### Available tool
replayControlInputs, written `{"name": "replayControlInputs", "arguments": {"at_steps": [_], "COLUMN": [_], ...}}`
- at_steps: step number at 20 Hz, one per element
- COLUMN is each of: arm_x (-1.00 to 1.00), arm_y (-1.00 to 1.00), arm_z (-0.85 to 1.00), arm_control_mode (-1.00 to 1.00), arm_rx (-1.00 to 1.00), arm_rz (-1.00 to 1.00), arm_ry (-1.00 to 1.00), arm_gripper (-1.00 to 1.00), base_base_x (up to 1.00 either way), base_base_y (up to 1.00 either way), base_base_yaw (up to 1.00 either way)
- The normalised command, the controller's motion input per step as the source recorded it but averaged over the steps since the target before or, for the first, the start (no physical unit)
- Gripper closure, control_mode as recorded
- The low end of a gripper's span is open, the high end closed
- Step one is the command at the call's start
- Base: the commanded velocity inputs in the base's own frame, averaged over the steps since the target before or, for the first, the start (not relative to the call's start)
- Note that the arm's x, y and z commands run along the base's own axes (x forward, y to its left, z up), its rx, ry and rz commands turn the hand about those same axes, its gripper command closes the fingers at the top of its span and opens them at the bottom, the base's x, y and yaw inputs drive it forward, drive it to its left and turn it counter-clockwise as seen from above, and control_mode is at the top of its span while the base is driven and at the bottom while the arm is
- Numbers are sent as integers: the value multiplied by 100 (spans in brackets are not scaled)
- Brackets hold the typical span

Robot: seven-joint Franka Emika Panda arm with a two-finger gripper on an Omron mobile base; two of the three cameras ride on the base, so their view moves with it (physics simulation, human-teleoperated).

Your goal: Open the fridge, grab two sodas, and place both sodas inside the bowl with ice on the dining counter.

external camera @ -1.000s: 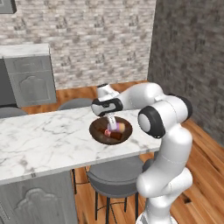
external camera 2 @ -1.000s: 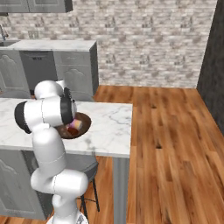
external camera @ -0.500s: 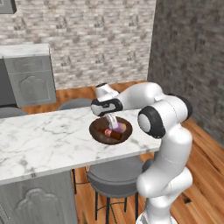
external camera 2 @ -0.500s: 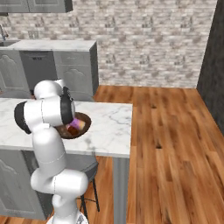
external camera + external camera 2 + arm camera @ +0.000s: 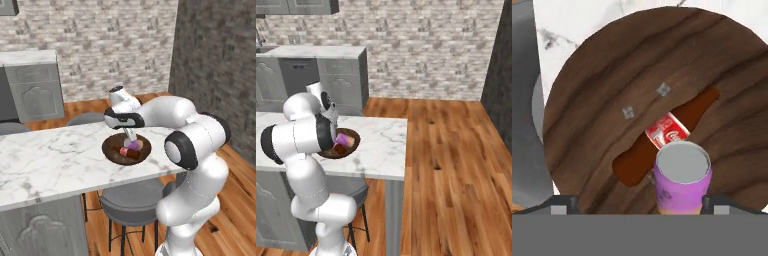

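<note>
One bowl (image 5: 607, 90) held two drinks: one purple can (image 5: 682, 176) and one brown bottle (image 5: 662, 135), plus two ice cubes (image 5: 628, 112).

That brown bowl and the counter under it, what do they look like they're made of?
The bowl looks like dark wood with a matte finish: streaky grain lines run across its inside. The counter looks like polished white marble, judging by its thin grey veins. It is a rendered scene, so both are only looks.

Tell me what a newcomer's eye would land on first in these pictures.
The white arm bends over the dark wooden bowl near the end of the marble dining counter, its gripper just above with jaws spread. In the bowl, a purple can lies on its side against a brown, red-labelled bottle lying flat.
</note>
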Motion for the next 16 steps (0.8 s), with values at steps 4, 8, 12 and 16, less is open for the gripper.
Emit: {"name": "replayControlInputs", "arguments": {"at_steps": [4,8,12,16], "arm_x": [-43,-56,-61,-65], "arm_y": [0,-1,-1,-8], "arm_z": [56,54,47,39], "arm_control_mode": [-100,-100,-100,-100], "arm_rx": [2,8,9,7], "arm_rz": [0,0,0,0], "arm_ry": [-13,-11,-11,-11], "arm_gripper": [-100,-100,-100,-100], "base_base_x": [0,0,0,0], "base_base_y": [0,0,0,0], "base_base_yaw": [0,0,0,0]}}
